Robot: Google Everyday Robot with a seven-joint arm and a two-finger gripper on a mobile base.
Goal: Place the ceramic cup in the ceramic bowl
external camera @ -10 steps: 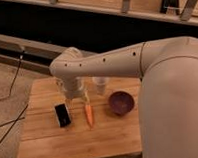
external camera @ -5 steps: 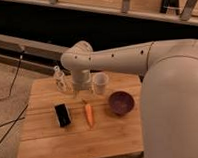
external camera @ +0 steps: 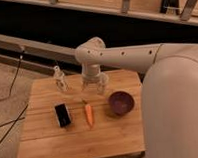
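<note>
With tool released, not yet over ceramic cup just right of it, centre before clenching, lift straight, then carry to ceramic bowl on counter, near tool's right in view.

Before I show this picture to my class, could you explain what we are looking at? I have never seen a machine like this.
This is one picture, taken by a camera looking down past the robot's pale body. I cannot say exactly where the camera is mounted. The thick white arm reaches from the right over a wooden table. At its end is the gripper, hanging well above the back of the table with its jaws open, right beside a small white cup. It appears to hold nothing, and the cup seems to stand on the wood. Also on the table are a clear bottle, a black block, a carrot and an empty dark purple bowl.
</note>
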